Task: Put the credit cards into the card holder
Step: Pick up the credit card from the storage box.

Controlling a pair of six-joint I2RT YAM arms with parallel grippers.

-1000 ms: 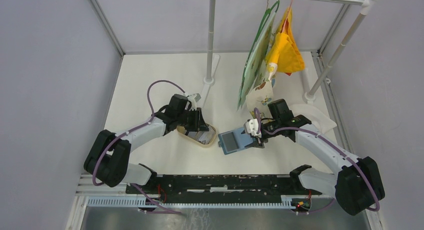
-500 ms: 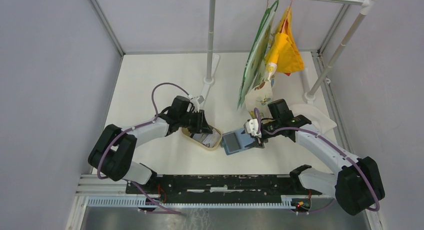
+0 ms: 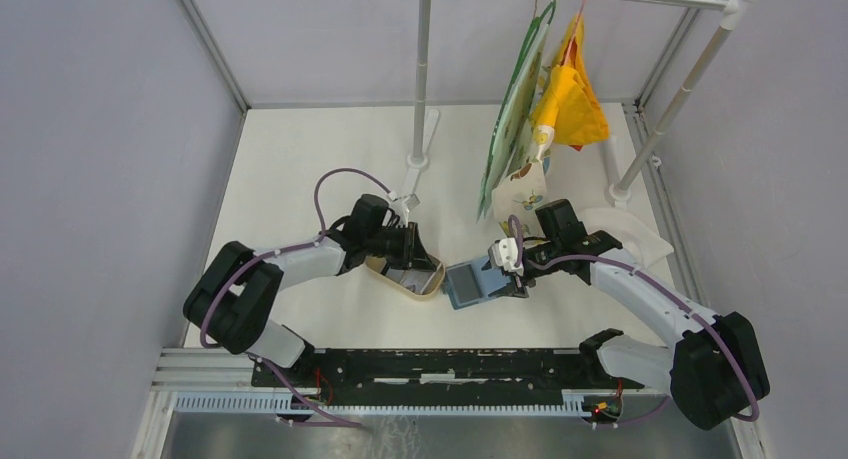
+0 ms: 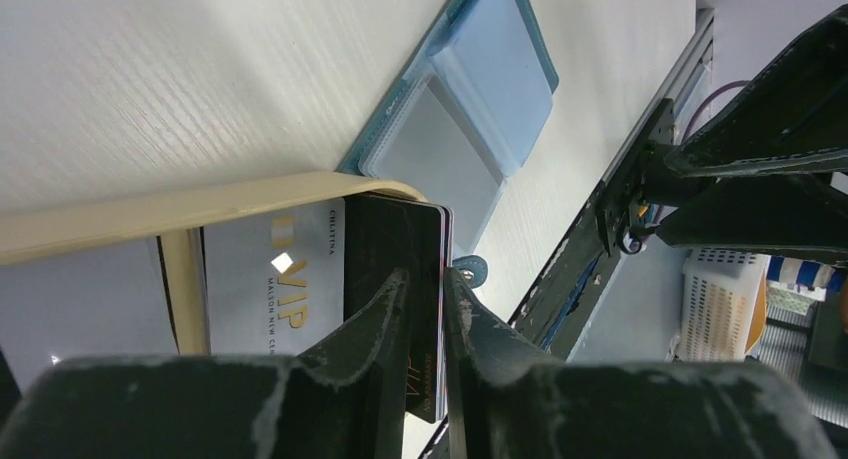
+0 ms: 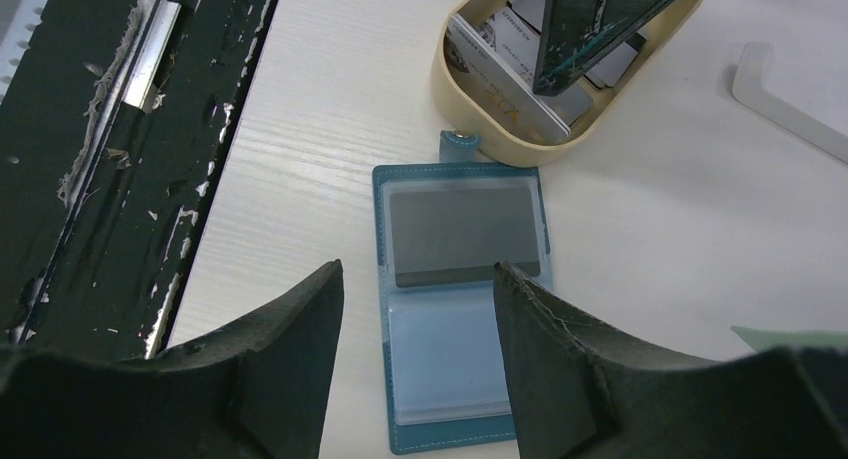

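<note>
The left claw [image 4: 425, 279] reached down into the tan tray [image 4: 200, 204]. Its 2 fingers pinched a dark card [image 4: 390, 239] that stood up on its thin edge. It looked like a tight pinch, but the card was very thin, so it might have been 2 credit cards stuck together. A pale card [image 4: 270, 279] with gold letters stood on edge in the tray beside it.

The card holder [image 5: 460, 309] lay open and flat on the white surface [image 4: 200, 59], just beside the tray. Its little snap tab pointed at the tray. It showed 2 clear pockets. 1 pocket looked grey, and I could not tell if a card was in it.

The right claw [image 5: 418, 271] hung over the holder with its fingers spread wide. It held nothing.

To do this step well, the left claw should probably lift the card straight up, slowly, so it does not bump the tray's rim or slip out. Then the card must tip flat and line up with a pocket's mouth. The right claw could press on the holder so it does not slide.
</note>
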